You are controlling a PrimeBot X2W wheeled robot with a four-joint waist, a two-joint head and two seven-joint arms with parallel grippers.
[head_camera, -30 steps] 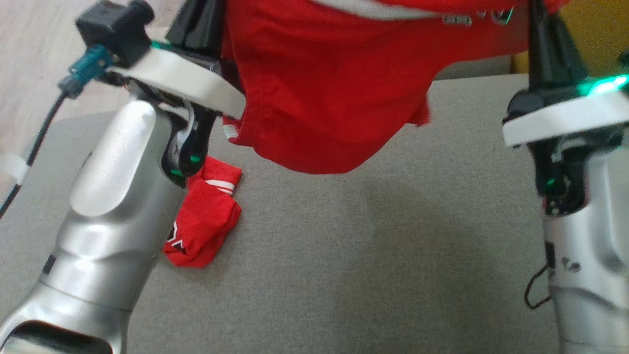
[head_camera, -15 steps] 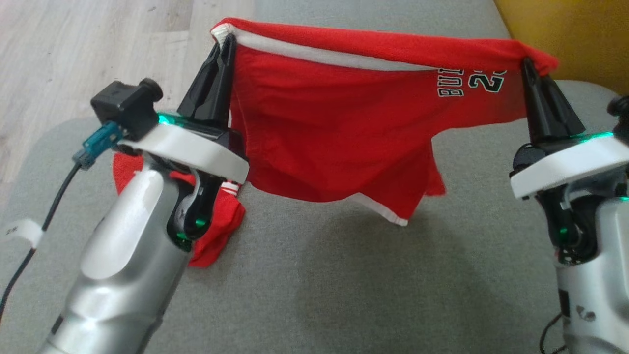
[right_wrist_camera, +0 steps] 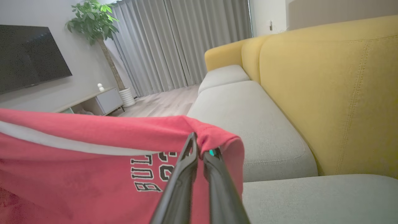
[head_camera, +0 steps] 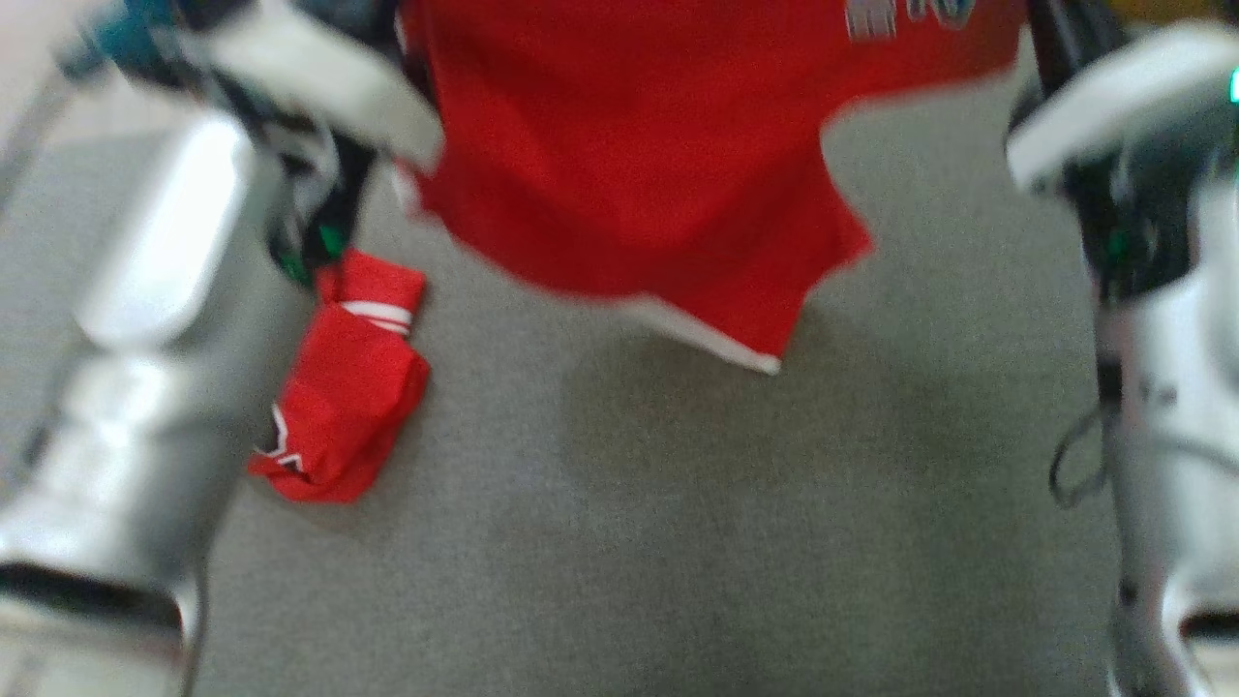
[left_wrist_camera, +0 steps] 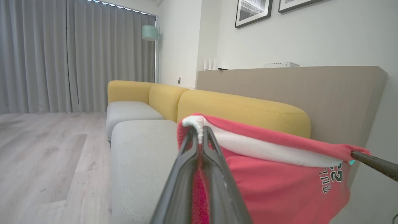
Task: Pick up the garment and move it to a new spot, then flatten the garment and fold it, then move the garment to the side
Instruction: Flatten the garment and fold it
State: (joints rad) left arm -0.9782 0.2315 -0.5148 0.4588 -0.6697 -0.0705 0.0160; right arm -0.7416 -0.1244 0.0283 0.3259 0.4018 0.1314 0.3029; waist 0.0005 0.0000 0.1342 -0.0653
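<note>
Left gripper (left_wrist_camera: 199, 132) is pinching one top corner of the red garment (head_camera: 619, 145), up above the grey cushion (head_camera: 678, 542). A small red cloth (head_camera: 344, 397) is lying on the cushion below it. The garment is hanging spread out over the cushion, and the right gripper (right_wrist_camera: 201, 144) is pinching its other corner.

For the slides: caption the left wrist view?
Left gripper jaws shut on the red garment at its white-trimmed edge; yellow-backed sofa behind.
</note>
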